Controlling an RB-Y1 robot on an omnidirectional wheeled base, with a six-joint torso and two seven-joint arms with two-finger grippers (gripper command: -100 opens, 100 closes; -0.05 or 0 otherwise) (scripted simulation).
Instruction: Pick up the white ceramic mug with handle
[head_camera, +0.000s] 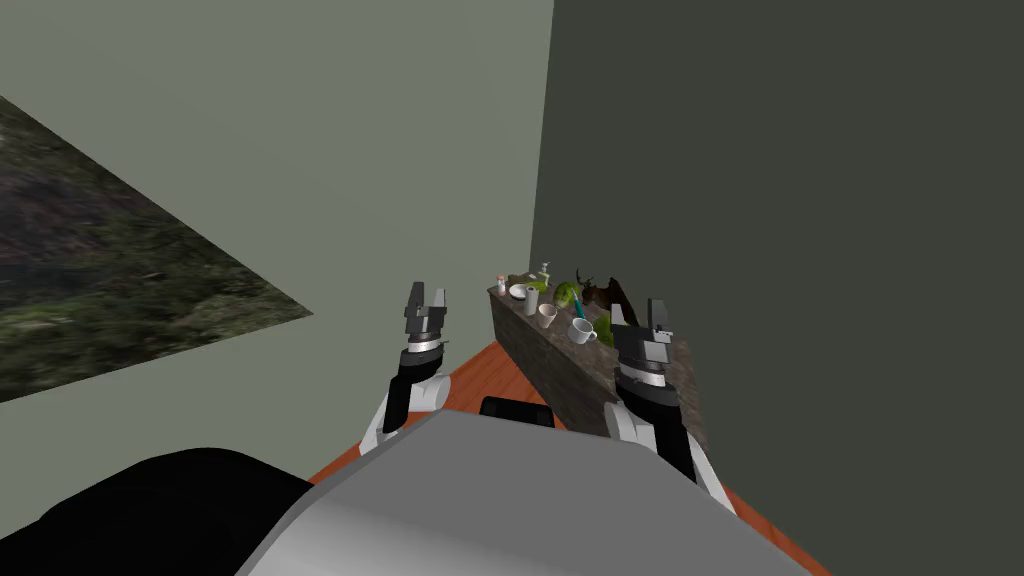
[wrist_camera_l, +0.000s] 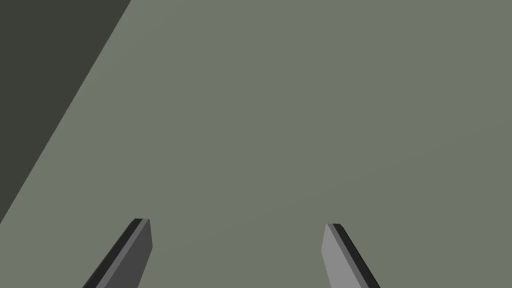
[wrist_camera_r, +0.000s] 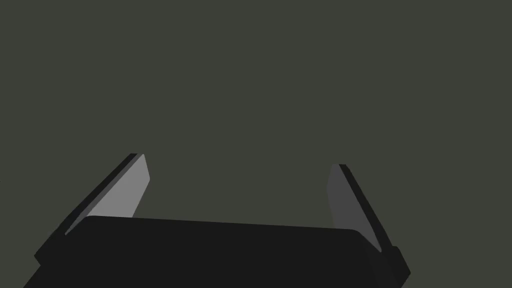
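A white mug with a handle (head_camera: 582, 331) stands on a long stone-topped counter (head_camera: 560, 365) against the dark wall, in the head view. My right gripper (head_camera: 637, 312) is open, still well short of the mug, pointing up toward the wall; its fingers (wrist_camera_r: 127, 187) stand wide apart with nothing between them. My left gripper (head_camera: 425, 297) is raised to the left of the counter, off its edge, and is open too, with its fingers (wrist_camera_l: 137, 250) spread before a plain wall.
Farther along the counter stand a handleless cup (head_camera: 547, 314), a small white cylinder (head_camera: 531, 301), a white bowl (head_camera: 518, 291), a small shaker (head_camera: 501, 284), a green round object (head_camera: 568, 295) and a dark figure (head_camera: 603, 293). An orange floor (head_camera: 480, 375) runs beside the counter.
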